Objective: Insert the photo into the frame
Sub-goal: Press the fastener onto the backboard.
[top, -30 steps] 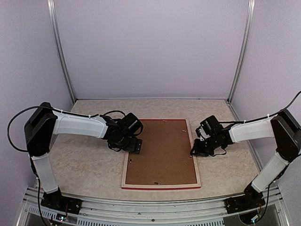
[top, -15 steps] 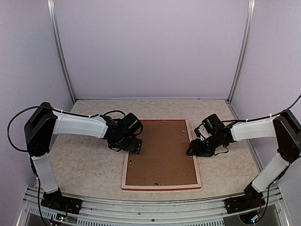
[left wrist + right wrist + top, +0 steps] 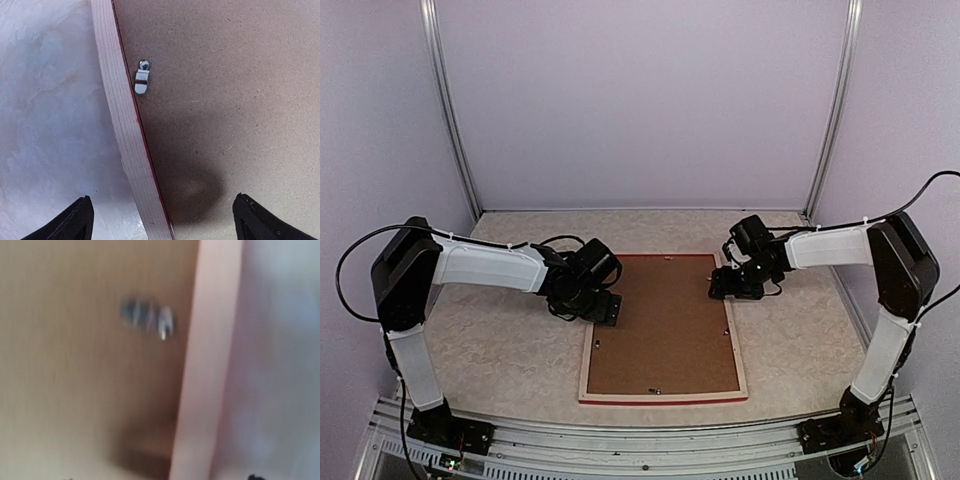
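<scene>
Nearest me, the frame (image 3: 662, 398) lies face down on the table (image 3: 500, 350), red lip toward the arms, with the brown backing board (image 3: 660, 335) filling its opening. The photo is nowhere in sight. It may be under that board, but I can't tell.

A little farther in, the left gripper (image 3: 607, 312) hangs over the frame's left rail. Its fingers (image 3: 80, 222) are spread wide with nothing between them, and a small metal turn clip (image 3: 142, 82) sits just ahead. It hasn't budged in the last second.

The change is farther back. The right gripper (image 3: 718, 290) was halfway down the right rail, nearly pinched together, and has since opened out and slid up toward the far right corner. Its own view is blurred, yet only the very tips show — far apart and empty, above a second clip (image 3: 150, 315).

With no photo lying loose anywhere, I'd guess it's already inside and the arm is going round the clips to lock the back — close to done.
</scene>
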Robot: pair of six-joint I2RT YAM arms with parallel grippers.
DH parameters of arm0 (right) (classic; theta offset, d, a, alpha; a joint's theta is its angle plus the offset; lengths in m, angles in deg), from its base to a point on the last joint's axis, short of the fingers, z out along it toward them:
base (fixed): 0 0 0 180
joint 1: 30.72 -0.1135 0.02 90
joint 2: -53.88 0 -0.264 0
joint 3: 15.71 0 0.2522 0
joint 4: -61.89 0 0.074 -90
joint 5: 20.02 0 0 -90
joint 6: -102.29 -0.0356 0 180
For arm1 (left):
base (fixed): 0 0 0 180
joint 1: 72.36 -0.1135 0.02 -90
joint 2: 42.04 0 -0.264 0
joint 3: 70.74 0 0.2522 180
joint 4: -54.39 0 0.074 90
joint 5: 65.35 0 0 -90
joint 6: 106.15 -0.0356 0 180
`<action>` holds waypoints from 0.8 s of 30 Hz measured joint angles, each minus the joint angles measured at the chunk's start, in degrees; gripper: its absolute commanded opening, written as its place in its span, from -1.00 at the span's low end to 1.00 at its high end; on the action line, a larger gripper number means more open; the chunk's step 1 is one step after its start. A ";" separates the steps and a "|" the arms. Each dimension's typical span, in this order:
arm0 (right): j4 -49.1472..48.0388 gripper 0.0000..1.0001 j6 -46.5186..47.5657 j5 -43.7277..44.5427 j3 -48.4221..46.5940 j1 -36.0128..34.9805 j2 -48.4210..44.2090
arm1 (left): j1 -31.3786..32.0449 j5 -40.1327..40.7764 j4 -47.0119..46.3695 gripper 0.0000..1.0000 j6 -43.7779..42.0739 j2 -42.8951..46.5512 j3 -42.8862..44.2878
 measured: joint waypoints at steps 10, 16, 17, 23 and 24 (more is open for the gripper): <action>0.11 0.17 4.52 4.20 -11.63 1.09 10.75 | -0.11 -0.15 0.02 0.93 -0.02 0.00 -0.33; -0.20 0.04 5.38 3.63 -12.90 1.70 12.28 | -0.15 -0.17 0.02 0.93 -0.09 0.02 -0.50; -0.35 0.04 5.35 3.54 -12.94 1.77 12.44 | -0.15 -0.17 0.02 0.93 -0.11 0.02 -0.50; -1.84 0.04 4.76 3.76 -13.05 1.86 12.96 | -0.15 -0.22 0.00 0.93 -0.22 0.02 -0.52; -2.08 0.04 4.59 3.82 -13.05 1.90 13.05 | -0.15 -0.24 0.02 0.93 -0.22 0.02 -0.55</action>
